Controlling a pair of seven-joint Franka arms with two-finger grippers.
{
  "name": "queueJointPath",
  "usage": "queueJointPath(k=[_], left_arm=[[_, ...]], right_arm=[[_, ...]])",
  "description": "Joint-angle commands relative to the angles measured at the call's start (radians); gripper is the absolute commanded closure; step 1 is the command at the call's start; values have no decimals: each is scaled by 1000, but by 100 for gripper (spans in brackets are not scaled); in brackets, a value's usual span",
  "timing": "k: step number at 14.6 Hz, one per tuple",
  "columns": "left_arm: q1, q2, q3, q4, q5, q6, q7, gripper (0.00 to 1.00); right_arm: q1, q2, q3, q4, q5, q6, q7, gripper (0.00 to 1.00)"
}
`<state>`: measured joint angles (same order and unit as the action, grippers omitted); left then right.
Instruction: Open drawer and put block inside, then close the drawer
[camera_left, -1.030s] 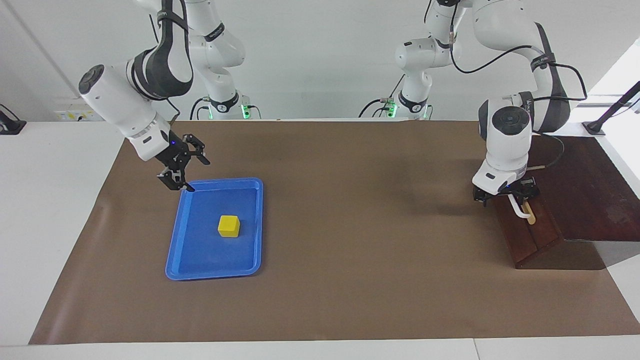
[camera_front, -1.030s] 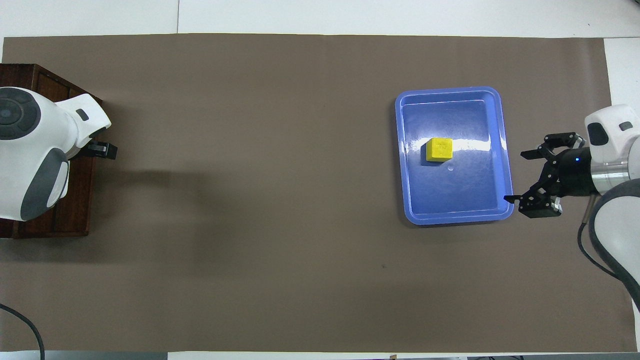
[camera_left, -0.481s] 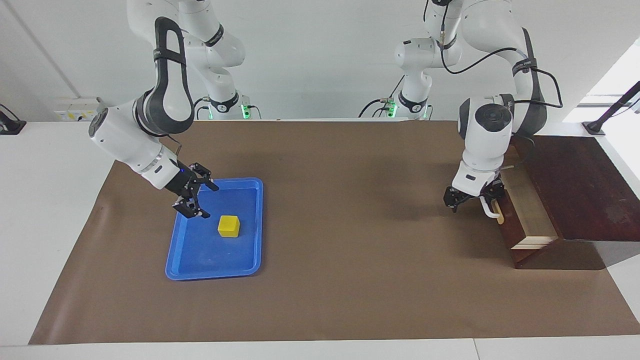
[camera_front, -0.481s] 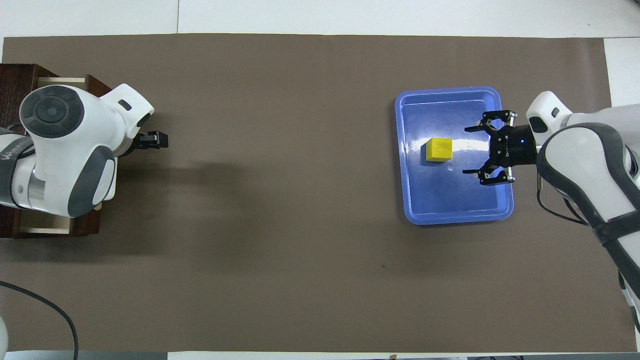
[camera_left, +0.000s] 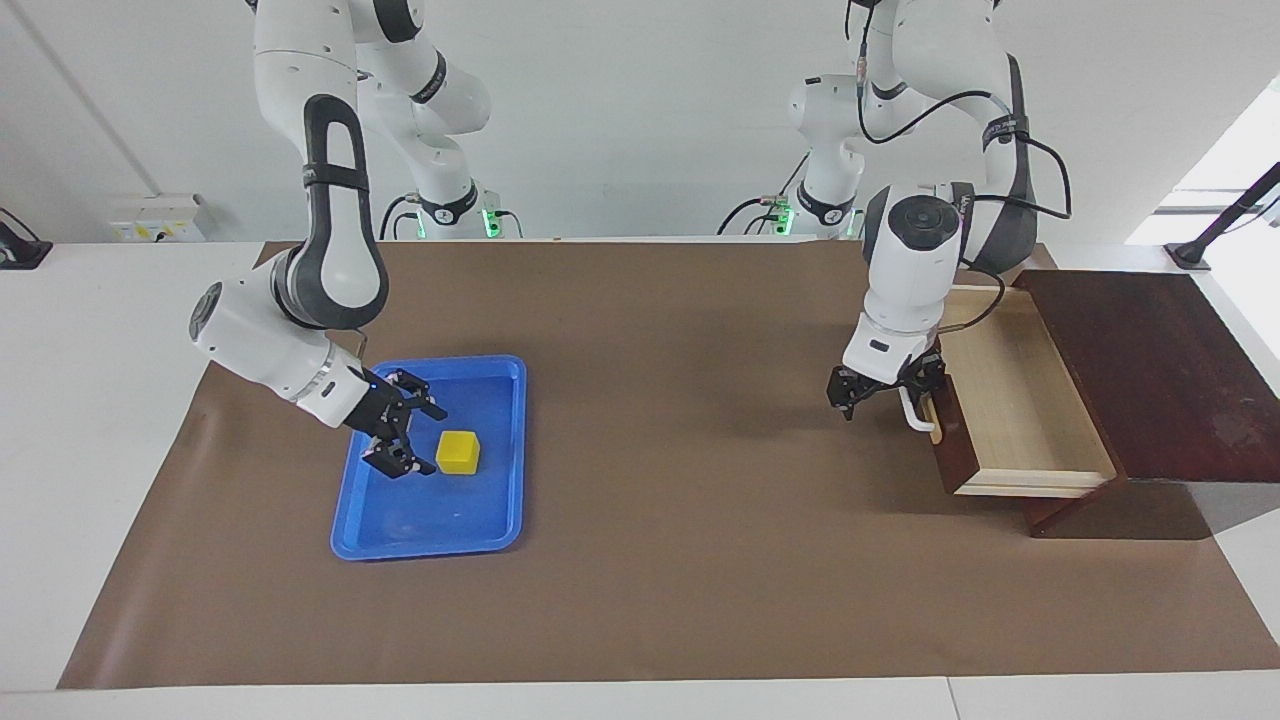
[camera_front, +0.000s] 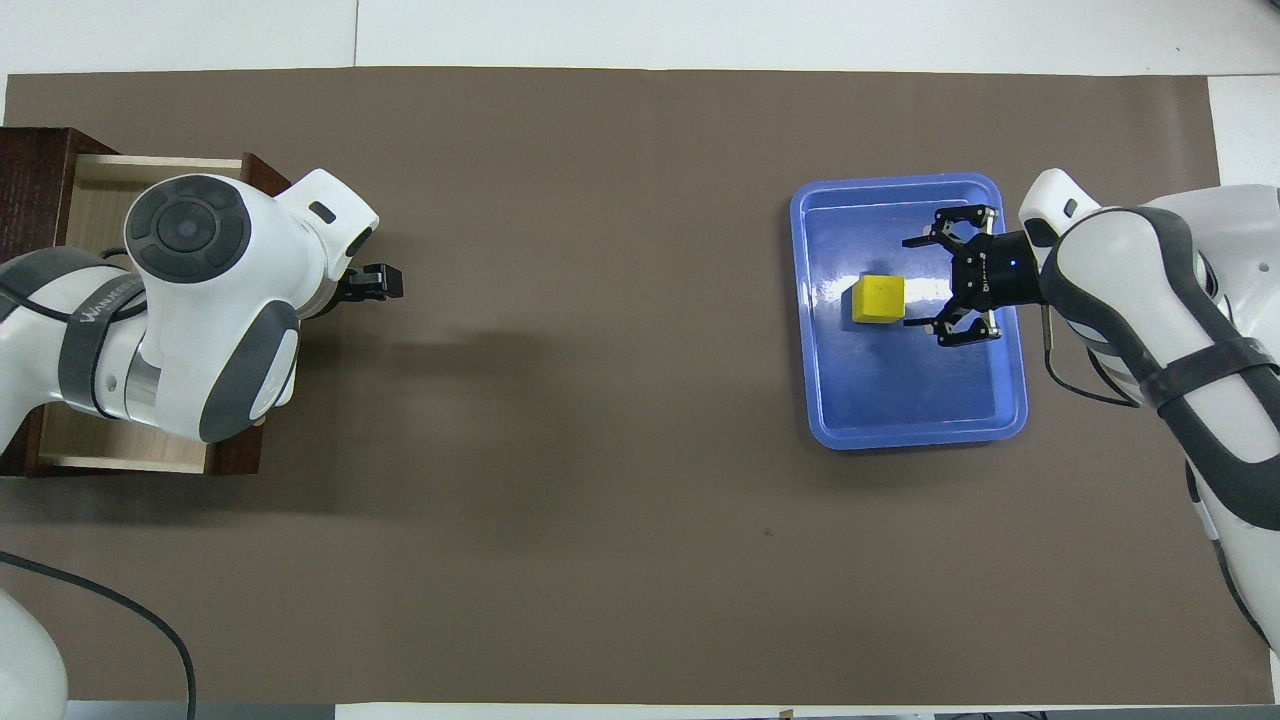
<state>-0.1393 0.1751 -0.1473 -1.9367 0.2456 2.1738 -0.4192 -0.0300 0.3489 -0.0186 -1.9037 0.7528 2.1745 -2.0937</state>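
The dark wooden drawer (camera_left: 958, 445) stands pulled out of its cabinet (camera_left: 1150, 370), its pale interior (camera_front: 100, 190) showing. My left gripper (camera_left: 886, 388) is at the drawer's front, open at the white bar handle (camera_left: 913, 414); in the overhead view the arm hides the handle. The yellow block (camera_left: 458, 452) lies in the blue tray (camera_left: 430, 545). My right gripper (camera_left: 426, 441) is open and low in the tray, right beside the block toward the right arm's end of the table, not touching it. In the overhead view the block (camera_front: 878, 299) sits just off its fingertips (camera_front: 912, 322).
A brown mat (camera_left: 680, 520) covers the table between the tray and the cabinet. The cabinet stands at the left arm's end of the table, the tray (camera_front: 910, 437) toward the right arm's end. A black cable (camera_front: 120, 610) lies by the left arm.
My left gripper has pulled the drawer further out toward the table's middle, baring its interior. My right gripper has moved from the tray's corner down into the tray, up to the block.
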Motion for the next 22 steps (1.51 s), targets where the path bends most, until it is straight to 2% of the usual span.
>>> queueJointPath(k=[1, 7, 12, 15, 20, 22], left_arm=[[0, 9, 6, 10, -57, -31, -30, 0], [14, 23, 11, 241, -118, -290, -35, 0], [7, 3, 12, 255, -146, -334, -88, 0], [-5, -2, 8, 300, -181, -400, -280, 0], [9, -51, 9, 298, -249, -471, -462, 0], [4, -61, 9, 288, -270, -479, -599, 0]], right_arm=[[-4, 53, 3, 45, 52, 1, -32, 0], [7, 68, 3, 31, 77, -2, -81, 0], [-2, 65, 2, 52, 77, -77, -49, 0], [-8, 65, 0, 45, 76, -107, -15, 0], [-8, 58, -4, 3, 77, -105, -17, 0], [-8, 56, -8, 0, 77, -93, -17, 0]])
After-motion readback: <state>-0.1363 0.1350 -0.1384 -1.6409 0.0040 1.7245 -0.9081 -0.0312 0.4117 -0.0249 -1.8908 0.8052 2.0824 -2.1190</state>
